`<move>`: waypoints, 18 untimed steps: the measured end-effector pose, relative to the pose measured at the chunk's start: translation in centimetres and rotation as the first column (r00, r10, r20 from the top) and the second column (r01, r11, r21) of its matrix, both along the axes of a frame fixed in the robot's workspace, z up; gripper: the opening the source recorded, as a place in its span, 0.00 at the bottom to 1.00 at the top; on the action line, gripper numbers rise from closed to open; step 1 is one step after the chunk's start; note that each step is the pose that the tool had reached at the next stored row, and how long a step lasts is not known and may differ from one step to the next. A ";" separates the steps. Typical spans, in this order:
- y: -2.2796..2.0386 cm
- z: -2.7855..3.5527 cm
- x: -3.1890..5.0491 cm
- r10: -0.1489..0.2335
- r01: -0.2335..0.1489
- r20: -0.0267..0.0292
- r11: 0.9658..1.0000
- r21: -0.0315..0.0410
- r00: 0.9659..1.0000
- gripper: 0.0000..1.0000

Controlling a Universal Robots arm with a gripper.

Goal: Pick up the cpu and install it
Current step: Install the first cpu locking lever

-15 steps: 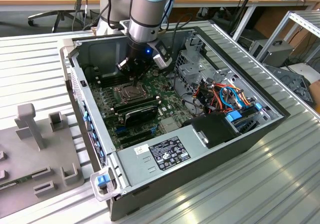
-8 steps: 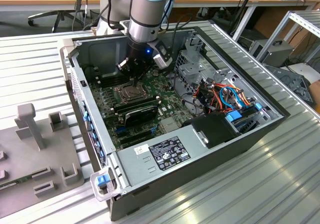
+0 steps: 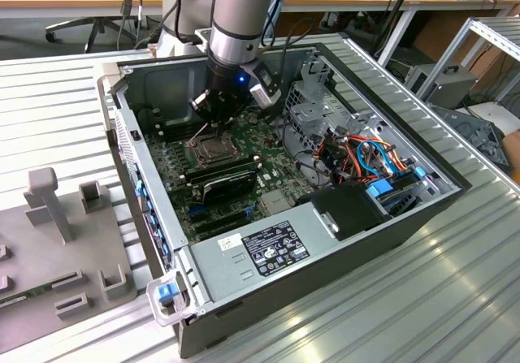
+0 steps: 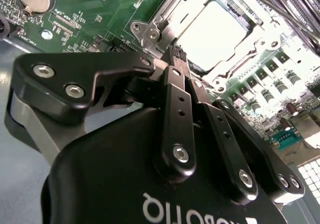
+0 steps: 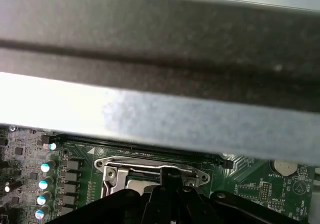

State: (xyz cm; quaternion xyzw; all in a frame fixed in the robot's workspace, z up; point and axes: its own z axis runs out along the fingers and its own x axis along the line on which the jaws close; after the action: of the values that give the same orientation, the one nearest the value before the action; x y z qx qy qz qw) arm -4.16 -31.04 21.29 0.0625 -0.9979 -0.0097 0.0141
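Cpu (image 4: pixel 212 36) placement appears to be the step in hand, at its very end, as the chip is seen lying flat inside its socket and not between the fingers.

The open computer case (image 3: pixel 211 275) is laid on its side on a ribbed metal table (image 3: pixel 455 298), and the arm is reached down into it from above. The green motherboard (image 3: pixel 276 178) is fixed to the floor of the case. Toward the exterior view's left of this board the socket (image 3: pixel 213 146) is found, with its metal frame (image 4: pixel 155 29) swung open.

In the second wrist view the cpu is shown as a pale, very bright square which sits within the frame. Whether it is fully seated on every side cannot be told, because its face is washed out by the light.

The gripper (image 4: pixel 176 57) is held just over the edge of the socket, beside the chip. Its claw is drawn narrow, the two fingers brought together, and nothing is seen gripped between them. Whether the tips touch the frame cannot be decided.

It is judged that the chip is released and the frame is not yet closed. Any further move calls for a light and straight motion, since the tips are very near the frame and a sideways push could shift the chip.
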 end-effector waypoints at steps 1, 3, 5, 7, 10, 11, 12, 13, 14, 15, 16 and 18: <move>-0.01 0.02 -0.01 0.000 0.000 0.000 1.000 0.000 1.000 0.11; -0.01 0.03 0.00 0.000 0.000 0.000 1.000 0.002 1.000 0.11; -0.01 0.17 -0.01 0.000 0.000 0.000 1.000 0.003 1.000 0.11; -0.01 0.65 0.00 0.000 0.000 0.000 1.000 0.006 1.000 0.11; -0.01 1.37 0.00 0.000 0.000 0.000 1.000 0.008 1.000 0.11; -0.01 1.49 0.00 0.000 0.000 0.000 1.000 0.009 1.000 0.11; -0.01 1.63 0.00 0.000 0.000 0.000 1.000 0.009 1.000 0.11; -0.02 1.95 0.00 0.000 0.000 0.000 1.000 0.012 1.000 0.11; -0.04 2.13 0.00 0.000 0.000 0.000 1.000 0.013 1.000 0.11; -0.05 2.23 0.00 0.000 0.000 0.000 1.000 0.013 1.000 0.11; -0.07 2.32 0.00 0.000 0.000 0.000 1.000 0.013 1.000 0.11; -0.12 2.48 0.00 0.000 0.000 0.000 1.000 0.014 1.000 0.11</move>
State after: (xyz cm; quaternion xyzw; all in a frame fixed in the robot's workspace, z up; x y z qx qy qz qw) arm -4.16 -31.16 23.77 0.0626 -0.9978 -0.0167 0.0138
